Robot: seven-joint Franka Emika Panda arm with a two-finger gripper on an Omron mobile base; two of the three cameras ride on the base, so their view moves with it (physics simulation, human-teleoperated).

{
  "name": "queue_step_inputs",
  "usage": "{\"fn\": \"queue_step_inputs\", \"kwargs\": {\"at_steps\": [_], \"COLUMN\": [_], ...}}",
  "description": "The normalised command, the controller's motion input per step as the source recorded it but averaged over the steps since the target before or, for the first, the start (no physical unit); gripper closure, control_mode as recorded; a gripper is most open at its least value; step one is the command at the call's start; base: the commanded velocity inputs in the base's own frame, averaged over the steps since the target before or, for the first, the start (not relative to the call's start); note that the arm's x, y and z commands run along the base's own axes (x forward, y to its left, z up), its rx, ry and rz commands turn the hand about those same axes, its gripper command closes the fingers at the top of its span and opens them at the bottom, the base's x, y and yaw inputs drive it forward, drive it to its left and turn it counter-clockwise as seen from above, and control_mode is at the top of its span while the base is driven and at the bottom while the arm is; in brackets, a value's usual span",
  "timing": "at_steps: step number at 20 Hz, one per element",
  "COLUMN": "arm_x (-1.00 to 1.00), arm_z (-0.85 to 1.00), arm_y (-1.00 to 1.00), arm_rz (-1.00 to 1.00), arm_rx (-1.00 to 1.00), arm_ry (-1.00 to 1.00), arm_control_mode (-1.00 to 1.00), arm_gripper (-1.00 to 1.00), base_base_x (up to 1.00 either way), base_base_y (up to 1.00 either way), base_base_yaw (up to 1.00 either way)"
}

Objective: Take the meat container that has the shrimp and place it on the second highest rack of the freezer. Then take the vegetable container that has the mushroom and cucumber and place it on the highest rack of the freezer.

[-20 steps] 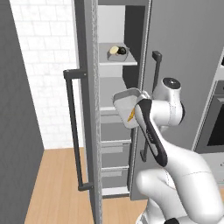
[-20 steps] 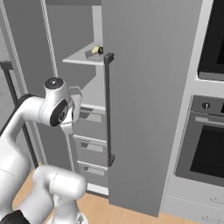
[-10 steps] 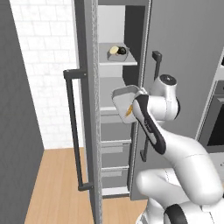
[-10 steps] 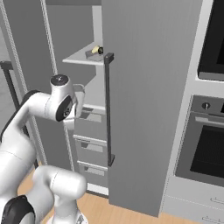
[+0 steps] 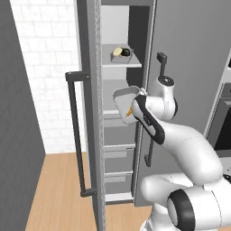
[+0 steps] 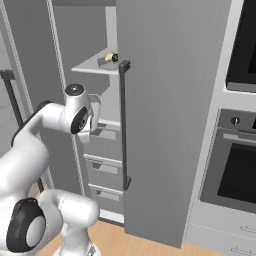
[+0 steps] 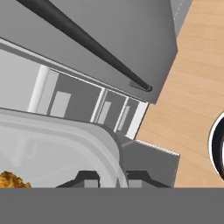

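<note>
The tall grey freezer (image 5: 122,113) stands open, and everything here sits in relation to it. Of its two doors only the left is swung wide: the left door (image 5: 88,113) stands edge-on in the left base view, the right door (image 6: 170,115) fills much of the right base view, and each carries one long dark vertical handle, two handles counted, one at (image 5: 76,135) and one at (image 6: 123,125). To the right of the freezer, one dark-windowed oven (image 6: 235,170) is set into the pale cabinetry. Inside the freezer, one shelf (image 5: 121,64) shows high up, and below the arm three drawers are stacked one over another, the middle one at (image 6: 102,172). On that high shelf rests one clear container (image 5: 122,53) holding a pale yellowish item and a dark one, too small to name. The single white arm reaches into the freezer opening below that shelf, and its gripper (image 5: 134,108) holds a second clear container (image 5: 125,104), open side up in front of the compartment. The two fingers pinch this container's rim (image 7: 114,168) between them, one tip on each side of the wall. One orange, breaded-looking piece (image 7: 12,180) lies inside it.
</note>
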Motion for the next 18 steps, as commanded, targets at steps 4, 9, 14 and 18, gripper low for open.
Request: {"fn": "queue_step_inputs", "kwargs": {"at_steps": [4, 9, 14, 18], "arm_x": [0.46, 0.43, 0.43, 0.42], "arm_z": [-0.12, -0.14, -0.14, -0.18], "arm_y": [0.00, 0.00, 0.04, 0.07], "arm_rz": [-0.01, -0.01, -0.02, -0.03], "arm_rx": [0.00, 0.00, 0.00, 0.00], "arm_ry": [0.00, 0.00, 0.00, 0.00], "arm_control_mode": [-1.00, -1.00, -1.00, -1.00], "arm_gripper": [1.00, 1.00, 1.00, 1.00], "base_base_x": [0.00, 0.00, 0.00, 0.00], "base_base_y": [0.00, 0.00, 0.00, 0.00], "base_base_yaw": [0.00, 0.00, 0.00, 0.00]}}
